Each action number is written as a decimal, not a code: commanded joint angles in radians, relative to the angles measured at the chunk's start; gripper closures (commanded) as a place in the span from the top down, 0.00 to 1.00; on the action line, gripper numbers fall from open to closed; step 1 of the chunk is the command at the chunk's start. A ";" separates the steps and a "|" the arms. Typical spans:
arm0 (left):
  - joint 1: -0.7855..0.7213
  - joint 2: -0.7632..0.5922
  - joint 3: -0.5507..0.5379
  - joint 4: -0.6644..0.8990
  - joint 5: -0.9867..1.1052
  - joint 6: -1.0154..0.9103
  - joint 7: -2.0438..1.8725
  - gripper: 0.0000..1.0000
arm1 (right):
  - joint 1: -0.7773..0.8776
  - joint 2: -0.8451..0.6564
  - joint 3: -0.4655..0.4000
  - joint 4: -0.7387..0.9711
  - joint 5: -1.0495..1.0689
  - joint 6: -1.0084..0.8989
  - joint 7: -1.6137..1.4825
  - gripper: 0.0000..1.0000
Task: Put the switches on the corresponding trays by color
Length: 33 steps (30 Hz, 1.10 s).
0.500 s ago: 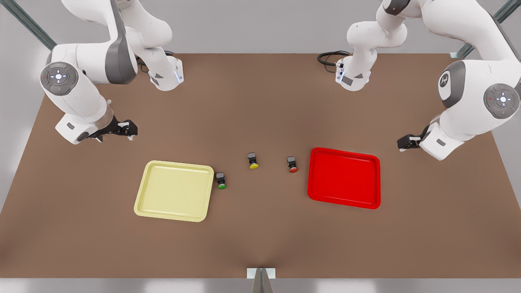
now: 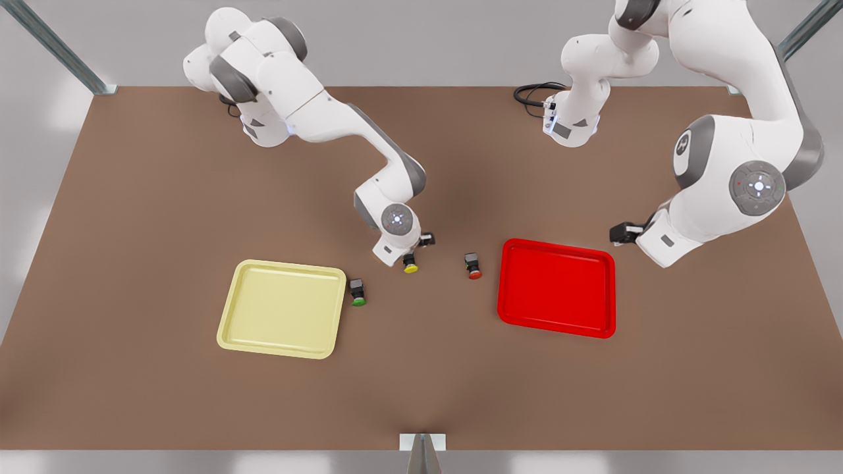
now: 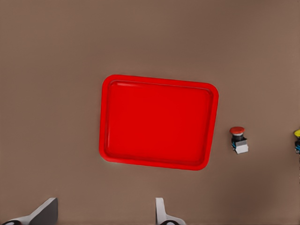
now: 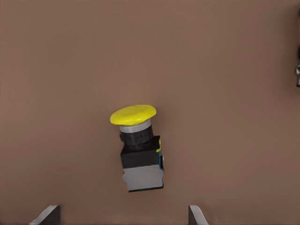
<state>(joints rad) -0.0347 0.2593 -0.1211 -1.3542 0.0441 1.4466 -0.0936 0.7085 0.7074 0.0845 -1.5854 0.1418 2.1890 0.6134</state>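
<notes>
Right gripper (image 2: pixel 413 253) poised over yellow-capped switch (image 2: pixel 410 266), fingers spread wide for the grab.
Left gripper (image 2: pixel 622 232) waits, fingers wide, beside red tray (image 2: pixel 557 251) (red-capped switch (image 2: pixel 473 265) untouched).

You see red tray (image 3: pixel 158 122) flat on brown table (image 3: pixel 56 56). Red-capped switch (image 3: pixel 238 139) lies just beside tray, apart from rim. Left gripper (image 3: pixel 105 213) fingertips spread wide near tray.
</notes>
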 commanded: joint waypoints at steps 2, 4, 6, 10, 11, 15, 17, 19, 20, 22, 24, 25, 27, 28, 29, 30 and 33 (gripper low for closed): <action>0.005 0.008 0.000 0.000 0.000 -0.008 0.002 1.00 | -0.003 -0.006 -0.002 -0.034 -0.015 0.018 -0.061 1.00; 0.001 0.009 0.000 -0.002 -0.003 -0.006 -0.003 1.00 | -0.003 -0.008 -0.008 -0.084 -0.022 0.083 -0.155 1.00; -0.014 0.012 0.000 -0.003 -0.003 -0.011 -0.002 1.00 | -0.004 -0.008 -0.008 -0.102 -0.039 0.106 -0.156 1.00; -0.051 0.020 0.000 -0.003 -0.003 -0.011 -0.041 1.00 | -0.018 -0.065 -0.009 -0.208 -0.054 0.161 -0.181 1.00; -0.053 0.020 0.000 -0.003 -0.003 -0.012 -0.041 1.00 | -0.018 -0.063 -0.008 -0.203 -0.054 0.161 -0.181 1.00; -0.056 0.020 0.000 -0.005 -0.003 -0.012 -0.041 1.00 | -0.024 -0.065 -0.009 -0.200 -0.053 0.161 -0.179 1.00; -0.057 0.031 0.000 -0.005 -0.003 -0.014 -0.040 1.00 | -0.029 -0.063 -0.012 -0.188 -0.053 0.161 -0.181 1.00; -0.059 0.034 0.000 -0.005 -0.003 -0.020 -0.041 1.00 | -0.029 -0.060 -0.014 -0.182 -0.053 0.163 -0.181 1.00; -0.057 0.038 0.000 -0.005 -0.004 -0.022 -0.041 1.00 | -0.026 -0.049 -0.026 -0.157 -0.053 0.163 -0.181 1.00; -0.057 0.040 -0.002 -0.005 -0.004 -0.022 -0.041 1.00 | -0.027 -0.034 -0.028 -0.111 -0.051 0.161 -0.181 1.00; -0.057 0.040 -0.003 -0.005 -0.004 -0.025 -0.043 1.00 | -0.020 -0.017 -0.035 -0.090 -0.051 0.163 -0.181 1.00; -0.057 0.041 -0.003 -0.005 -0.004 -0.026 -0.043 1.00 | -0.015 0.000 -0.035 -0.070 -0.051 0.163 -0.181 1.00; -0.059 0.047 -0.003 -0.005 -0.004 -0.026 -0.043 1.00 | 0.000 0.024 -0.037 -0.042 -0.050 0.181 -0.179 1.00; -0.059 0.049 -0.003 -0.005 -0.004 -0.026 -0.043 1.00 | 0.003 0.026 -0.037 -0.035 -0.048 0.183 -0.179 1.00; -0.059 0.051 -0.003 -0.005 -0.004 -0.026 -0.043 1.00 | 0.015 0.035 -0.042 -0.030 -0.050 0.183 -0.181 1.00; -0.059 0.054 -0.003 -0.005 -0.004 -0.025 -0.041 1.00 | 0.026 0.037 -0.043 -0.025 -0.050 0.183 -0.181 1.00; -0.057 0.055 -0.003 -0.003 -0.004 -0.023 -0.041 1.00 | 0.032 0.055 -0.049 -0.019 -0.051 0.183 -0.181 1.00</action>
<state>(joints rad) -0.1006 0.3146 -0.1250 -1.3570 0.0395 1.4294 -0.1372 0.7416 0.7624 0.0353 -1.6082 0.0905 2.3715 0.4326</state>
